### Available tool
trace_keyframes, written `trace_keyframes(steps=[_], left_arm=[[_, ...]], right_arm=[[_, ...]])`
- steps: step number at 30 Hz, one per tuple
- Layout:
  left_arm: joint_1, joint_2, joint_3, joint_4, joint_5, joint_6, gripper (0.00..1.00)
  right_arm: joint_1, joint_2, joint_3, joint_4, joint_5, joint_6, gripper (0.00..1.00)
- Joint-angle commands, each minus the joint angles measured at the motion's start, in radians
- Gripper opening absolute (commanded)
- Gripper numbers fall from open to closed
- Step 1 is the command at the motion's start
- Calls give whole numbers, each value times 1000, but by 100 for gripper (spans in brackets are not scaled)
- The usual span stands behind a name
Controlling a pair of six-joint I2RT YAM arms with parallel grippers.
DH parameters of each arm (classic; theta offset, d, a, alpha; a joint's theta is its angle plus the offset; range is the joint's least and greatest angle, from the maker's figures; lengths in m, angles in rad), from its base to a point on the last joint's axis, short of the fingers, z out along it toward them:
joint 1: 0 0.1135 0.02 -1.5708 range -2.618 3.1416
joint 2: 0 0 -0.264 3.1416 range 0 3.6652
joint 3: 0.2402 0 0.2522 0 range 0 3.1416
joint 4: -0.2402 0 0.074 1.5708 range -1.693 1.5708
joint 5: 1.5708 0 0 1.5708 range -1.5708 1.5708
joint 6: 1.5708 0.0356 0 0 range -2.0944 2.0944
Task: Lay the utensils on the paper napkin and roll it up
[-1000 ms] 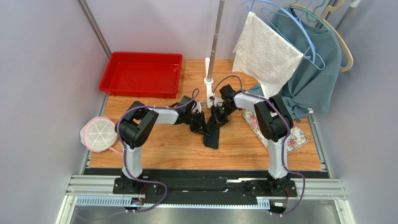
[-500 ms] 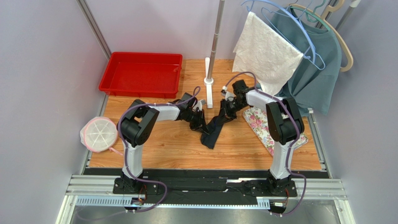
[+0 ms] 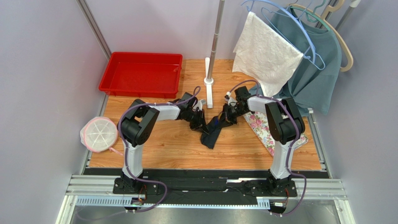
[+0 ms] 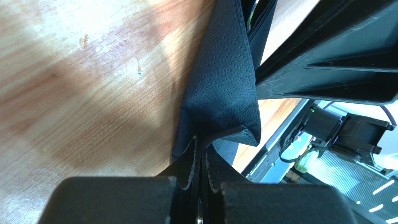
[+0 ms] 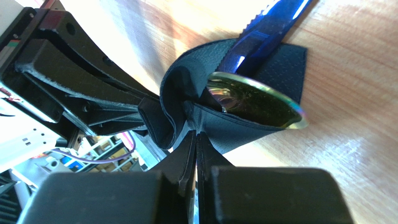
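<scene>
two grips on one paper napkin (image 3: 212, 134): left gripper (image 4: 201, 156) and right gripper (image 5: 195, 140) each clamped on a fold; napkin bunched around the utensils (image 5: 254, 100), midway between side edges of the table (image 3: 163, 144).

The thin black paper napkin (image 4: 219, 88) looked matt and finely dimpled. The pale wooden table (image 4: 84, 93) under it was smooth, grained, faintly glossy. Inside the napkin, a polished metal spoon bowl (image 5: 254, 100) and blue blade (image 5: 268, 23) gleamed.

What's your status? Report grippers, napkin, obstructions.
Left gripper shut on paper napkin edge. Right gripper shut on it too. Utensils inside the fold, spoon bowl showing. Stand base close behind.
</scene>
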Motion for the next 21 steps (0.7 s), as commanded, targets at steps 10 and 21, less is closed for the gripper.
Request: trace_keyframes(steps=[10,21], left_arm=[[24,-1,-3,13,-55,-8,0],[-10,-100,-31,130,64,-98,0]], right_arm=[[-5,77,-55,112,21,77,0],[-6,103,-55,86,93,75,0]])
